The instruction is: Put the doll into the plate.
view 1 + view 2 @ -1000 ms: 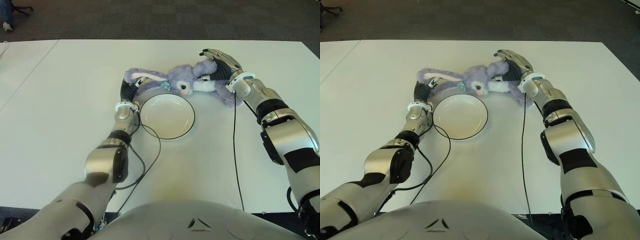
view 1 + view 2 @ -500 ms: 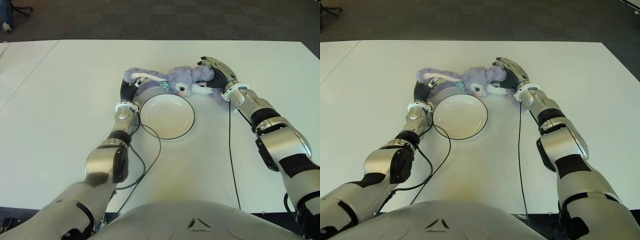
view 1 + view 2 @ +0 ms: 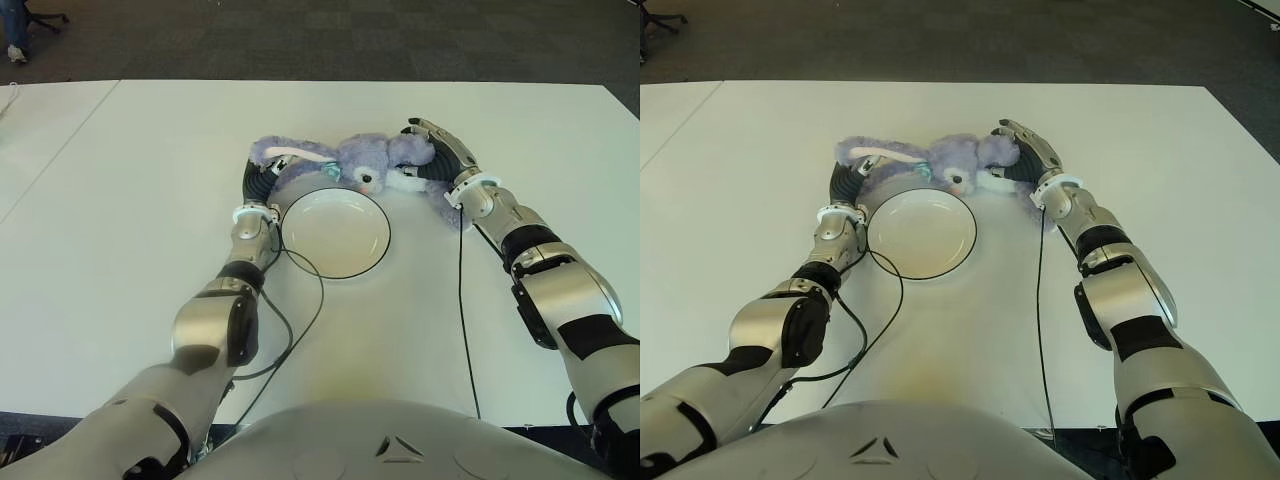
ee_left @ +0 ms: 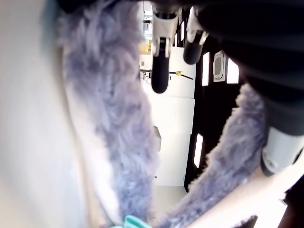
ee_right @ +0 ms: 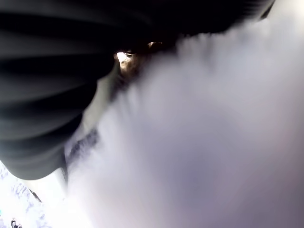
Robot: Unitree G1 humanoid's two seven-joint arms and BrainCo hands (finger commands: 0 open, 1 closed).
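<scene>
A fluffy purple doll (image 3: 365,160) lies just beyond the plate (image 3: 334,233); the left hand (image 3: 262,173) clasps it and the right hand (image 3: 437,153) is still open at its body.

The doll (image 3: 365,162) lies just behind the plate (image 3: 335,234), seemingly touching.

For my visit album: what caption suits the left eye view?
Both hands, left hand and right hand, are at a purple doll lying behind a white plate.

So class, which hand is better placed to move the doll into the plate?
Probably both together: the right hand is open at the doll's body, and the left hand is at its long ears, just behind the plate. If only one, the right.
</scene>
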